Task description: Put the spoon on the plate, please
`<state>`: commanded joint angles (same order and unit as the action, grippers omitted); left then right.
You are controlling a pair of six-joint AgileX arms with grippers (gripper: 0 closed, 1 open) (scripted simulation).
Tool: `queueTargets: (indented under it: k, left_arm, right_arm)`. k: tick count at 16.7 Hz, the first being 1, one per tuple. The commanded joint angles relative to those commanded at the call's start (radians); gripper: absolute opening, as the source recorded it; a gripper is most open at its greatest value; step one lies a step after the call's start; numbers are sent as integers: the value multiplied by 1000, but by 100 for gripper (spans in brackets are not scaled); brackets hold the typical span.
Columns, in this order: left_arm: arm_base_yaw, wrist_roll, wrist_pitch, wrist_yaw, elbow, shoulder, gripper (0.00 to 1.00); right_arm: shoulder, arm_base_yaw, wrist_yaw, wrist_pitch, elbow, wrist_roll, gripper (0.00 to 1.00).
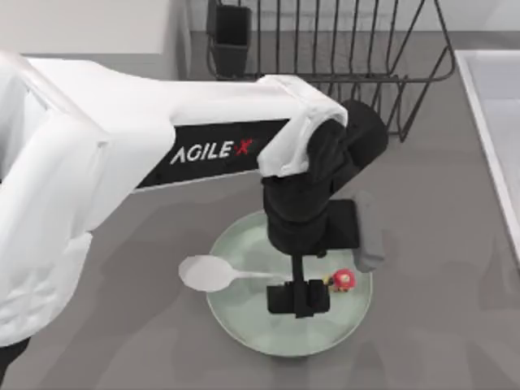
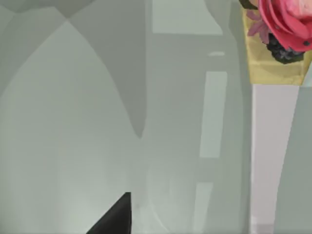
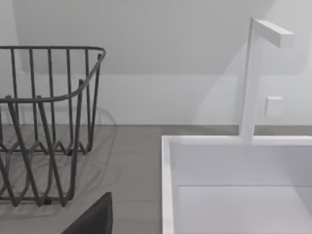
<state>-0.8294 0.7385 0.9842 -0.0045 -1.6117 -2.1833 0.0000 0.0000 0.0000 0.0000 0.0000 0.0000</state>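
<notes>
**L gripper low over plate, spoon lying across rim**

Going left to right in top view: the big white AgileX left arm (image 1: 122, 154) is reaching in from the table's left side, w/ its black wrist pointing down over the plate (image 1: 244, 325). The plate is sitting near the table's front, approx centre. The spoon (image 1: 213, 274) is lying w/ its oval bowl hanging out past the plate's left rim, thin handle running rightward over the rim and across the plate surface, passing under the left gripper (image 1: 299, 297). The red mushroom knob (image 1: 344, 279) is poking out just to the right of the gripper, over the plate. Gripper is sitting right on the handle line, between bowl and knob; whether its fingers are spread or pinching the handle, I cannot tell.

Left wrist view is looking close at the glossy mint plate (image 2: 87, 136), w/ the pale handle (image 2: 273, 156) and pinkish-red knob (image 2: 287, 22) at one edge.

Farther back, a dark wire rack (image 1: 341, 41) is standing behind the arm. At the table's right edge a white sink (image 1: 496, 122) is showing. Right wrist view is facing the rack (image 3: 48, 122), the sink basin (image 3: 234, 185) and a white faucet (image 3: 251, 78)
</notes>
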Motion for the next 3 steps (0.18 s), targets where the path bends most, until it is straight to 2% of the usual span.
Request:
queueTargets:
  k: [3]
  left_arm:
    - [0,0,0,0,0,0,100]
  right_arm:
    - [0,0,0,0,0,0,100]
